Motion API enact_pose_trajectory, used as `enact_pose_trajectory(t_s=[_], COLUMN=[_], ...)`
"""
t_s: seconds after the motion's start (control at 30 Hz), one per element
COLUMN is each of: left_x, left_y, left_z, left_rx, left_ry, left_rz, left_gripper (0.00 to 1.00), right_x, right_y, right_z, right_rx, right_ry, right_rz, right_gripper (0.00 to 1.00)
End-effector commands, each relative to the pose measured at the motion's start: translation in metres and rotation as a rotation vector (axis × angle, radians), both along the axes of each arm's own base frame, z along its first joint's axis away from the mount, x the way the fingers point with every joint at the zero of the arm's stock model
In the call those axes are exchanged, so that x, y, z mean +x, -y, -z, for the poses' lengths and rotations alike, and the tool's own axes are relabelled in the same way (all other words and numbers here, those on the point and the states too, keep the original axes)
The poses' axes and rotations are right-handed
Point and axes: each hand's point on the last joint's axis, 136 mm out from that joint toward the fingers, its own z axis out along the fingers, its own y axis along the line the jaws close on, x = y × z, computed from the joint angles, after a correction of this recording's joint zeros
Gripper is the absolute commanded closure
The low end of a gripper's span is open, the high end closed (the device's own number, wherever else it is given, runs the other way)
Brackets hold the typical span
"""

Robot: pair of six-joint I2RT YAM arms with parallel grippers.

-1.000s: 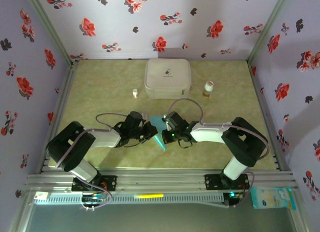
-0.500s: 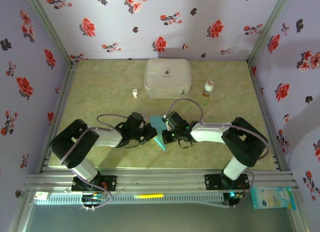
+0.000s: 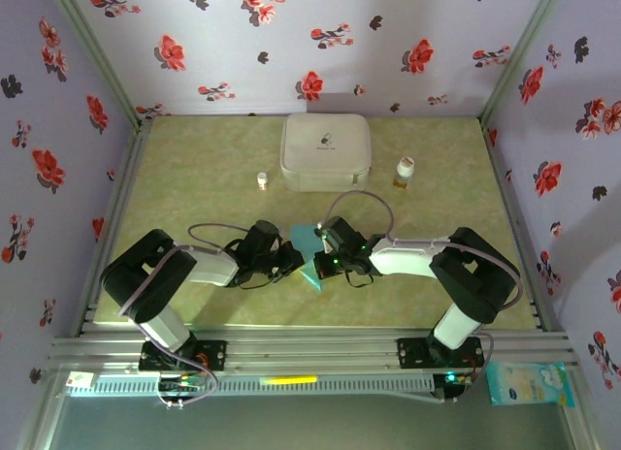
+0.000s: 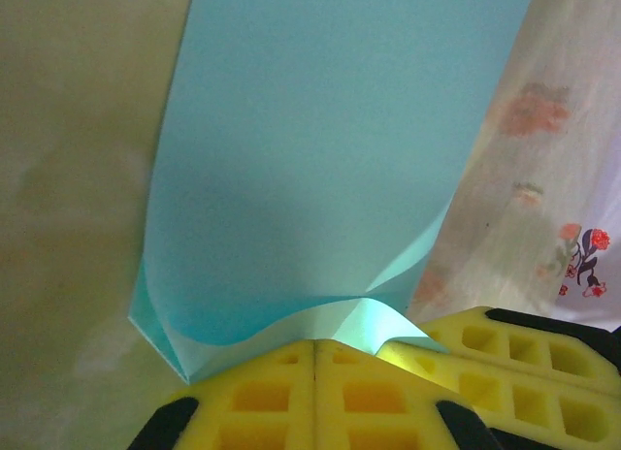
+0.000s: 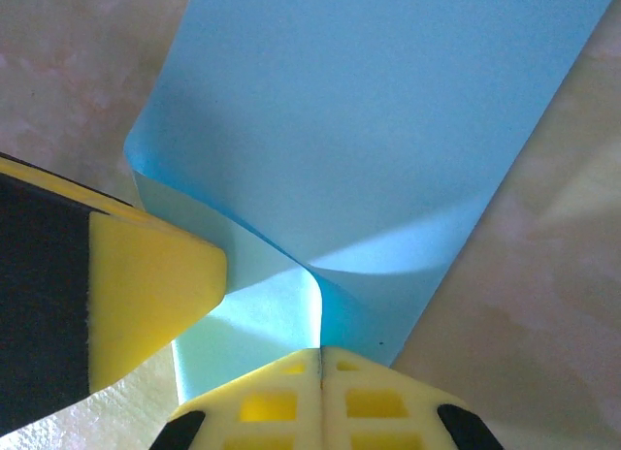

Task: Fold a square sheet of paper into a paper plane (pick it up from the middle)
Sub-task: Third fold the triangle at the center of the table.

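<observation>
the light blue-teal sheet of paper [image 3: 309, 244] is found at the middle of the table [image 3: 194, 178], between the two arms and in front of the white rounded case [image 3: 325, 151]. one edge of it is pinched by the left gripper [image 3: 294, 259], whose yellow fingers are seen pressed together on the paper in the left wrist view [image 4: 314, 348]. the same edge is pinched just beside it by the right gripper [image 3: 323, 261], likewise closed on the paper [image 5: 320, 355].

the paper [image 4: 330, 159] is seen doubled and bulging near the grips, so an early fold is judged to be in hand, with no dart shape formed yet. for the next move, the layers would need to be aligned and the bulge pressed flat into a sharp crease, without the thin sheet [image 5: 369, 130] being torn or allowed to slip.

counted: one sheet, two grippers, one case, and two small bottles [image 3: 406, 171] beside the case.
</observation>
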Motion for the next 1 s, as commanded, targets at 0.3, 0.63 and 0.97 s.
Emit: enact_pose_trajectory(t_s=[0.3, 0.63, 0.97], left_x=[-0.011, -0.010, -0.010], left_y=[-0.016, -0.014, -0.014], left_z=[0.024, 0.020, 0.020], left_rx=[0.085, 0.082, 0.081], left_ry=[-0.024, -0.015, -0.015], left_rz=[0.001, 0.004, 0.006], left_gripper=[1.00, 1.00, 1.00], right_x=[0.010, -0.040, -0.038], right_y=[0.016, -0.038, -0.039], right_z=[-0.046, -0.055, -0.026], right_rx=[0.019, 0.288, 0.154], right_ry=[0.032, -0.234, -0.255], right_rz=[0.128, 0.023, 0.035], right_gripper=[0.64, 0.95, 0.99])
